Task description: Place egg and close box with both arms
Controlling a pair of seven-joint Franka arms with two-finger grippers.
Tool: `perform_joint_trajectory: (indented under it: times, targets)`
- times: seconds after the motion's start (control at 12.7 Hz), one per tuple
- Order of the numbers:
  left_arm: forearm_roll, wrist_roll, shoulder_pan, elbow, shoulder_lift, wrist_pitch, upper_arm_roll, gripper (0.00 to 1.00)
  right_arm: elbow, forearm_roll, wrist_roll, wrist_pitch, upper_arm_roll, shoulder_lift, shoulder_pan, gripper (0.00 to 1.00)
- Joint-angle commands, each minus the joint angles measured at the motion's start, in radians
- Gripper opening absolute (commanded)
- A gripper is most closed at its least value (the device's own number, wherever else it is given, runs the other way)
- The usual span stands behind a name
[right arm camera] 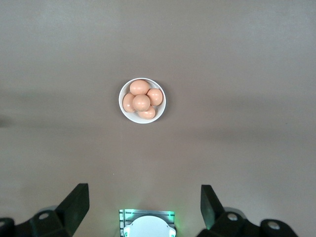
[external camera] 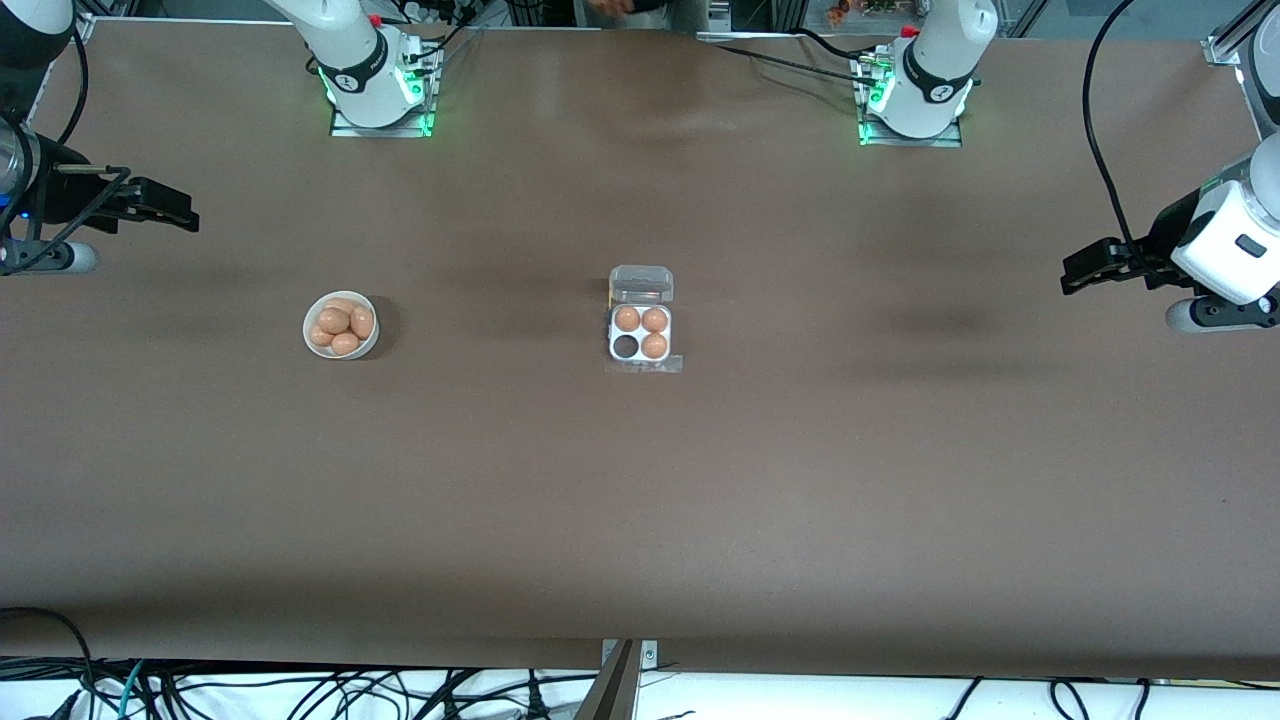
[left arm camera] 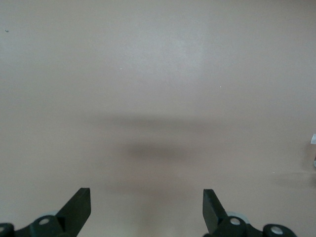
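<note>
In the front view the box (external camera: pixel 641 333) sits mid-tabletop (external camera: pixel 800 480) with its lid (external camera: pixel 641 284) open; three eggs (external camera: pixel 627 319) fill its cells and the cell nearest the camera, toward the right arm's end, is empty. A bowl (external camera: pixel 341 325) of eggs stands toward the right arm's end, well apart from the box. The left gripper (external camera: pixel 1070 276) hangs over the tabletop at the left arm's end, the right gripper (external camera: pixel 190 217) at the other end. In the left wrist view the left gripper (left arm camera: pixel 146 202) is spread wide over bare tabletop. In the right wrist view the right gripper (right arm camera: pixel 144 200) is spread wide, with the bowl (right arm camera: pixel 142 100) of five eggs well ahead of it.
</note>
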Motion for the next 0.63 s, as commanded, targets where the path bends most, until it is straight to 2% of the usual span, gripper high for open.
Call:
perform_joint_trajectory:
  times: [0.0,0.55]
  targets:
    - [0.004,0.016,0.006,0.019,0.007,-0.003,-0.003,1.0,0.009,-0.002,-0.001,-0.013,0.008,-0.008,-0.007,1.0]
    - [0.004,0.016,0.004,0.019,0.007,-0.003,-0.003,1.0,-0.003,-0.001,0.044,0.019,0.016,0.005,-0.002,1.0]
